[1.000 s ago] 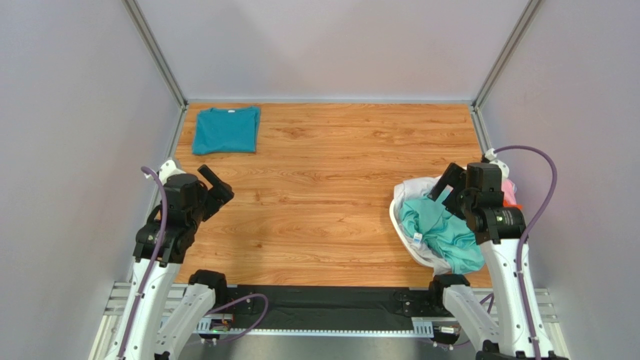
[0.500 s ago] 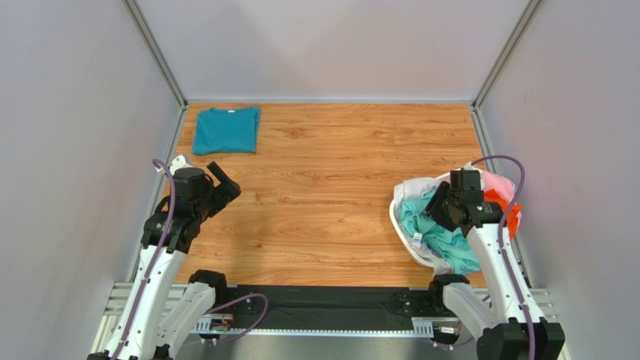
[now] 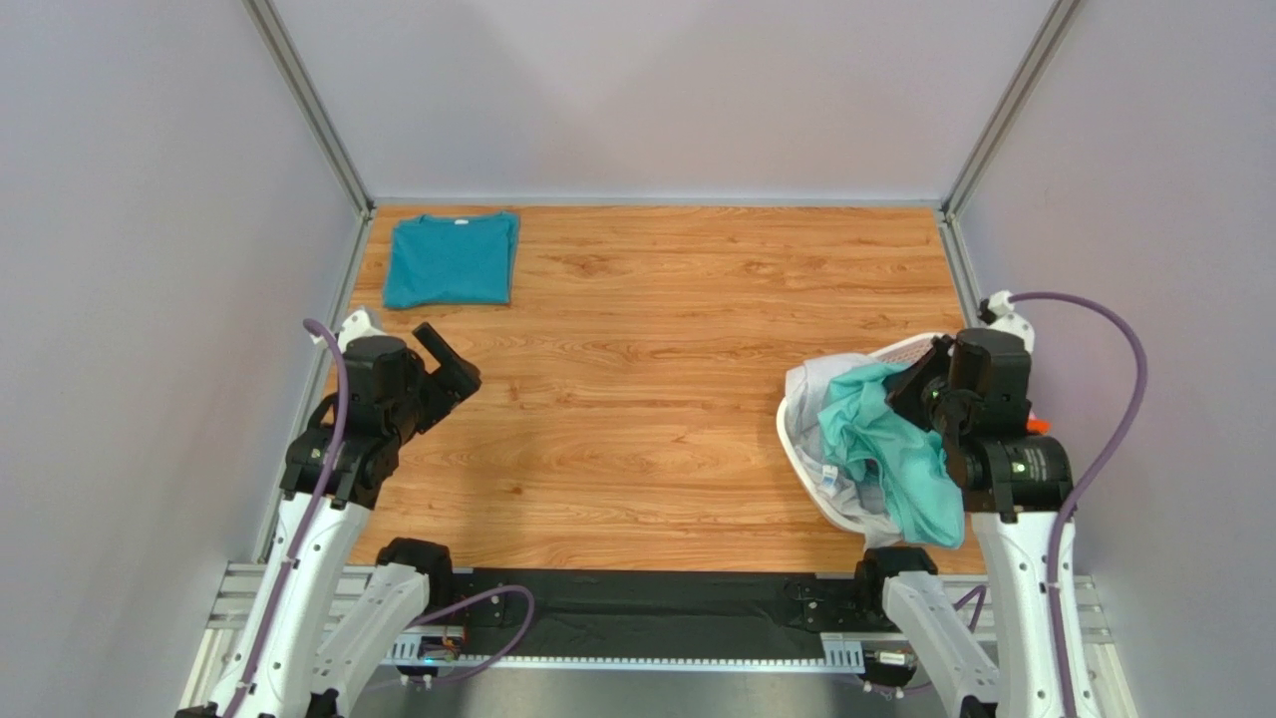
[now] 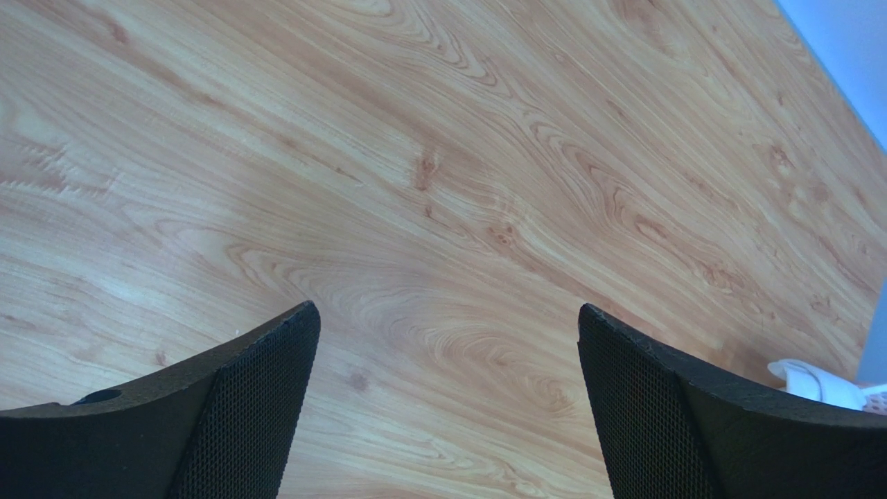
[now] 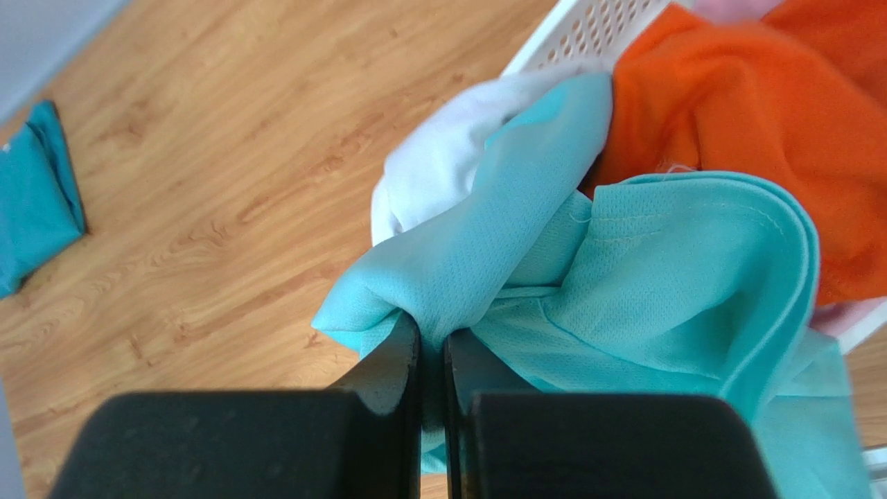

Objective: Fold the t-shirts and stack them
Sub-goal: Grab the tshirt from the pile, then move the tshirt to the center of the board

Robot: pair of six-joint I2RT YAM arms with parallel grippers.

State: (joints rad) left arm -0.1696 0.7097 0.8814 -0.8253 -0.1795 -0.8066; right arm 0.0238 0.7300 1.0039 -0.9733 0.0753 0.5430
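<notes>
Counter (image 3: 659,374) centre open; folded teal t-shirt (image 3: 450,258) in the 11 o'clock corner. Left gripper (image 4: 446,322) released, 9 o'clock. Right gripper (image 5: 432,353) grasping mint t-shirt (image 5: 645,281), 3 o'clock, drawn higher from the basket (image 3: 797,449) than before.

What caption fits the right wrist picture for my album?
Right pincer pinches a soft mint-aqua cloth t-shirt beside an orange cloth t-shirt.

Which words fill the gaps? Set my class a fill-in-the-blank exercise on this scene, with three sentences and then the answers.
1. The right end effector is ____ (open/shut) on a fold of the mint-aqua t-shirt.
2. The left end effector, with its jaws wide apart over bare wood, holds ____.
3. The folded teal t-shirt lies in the far ____ corner of the table.

Answers: shut; nothing; left
</notes>
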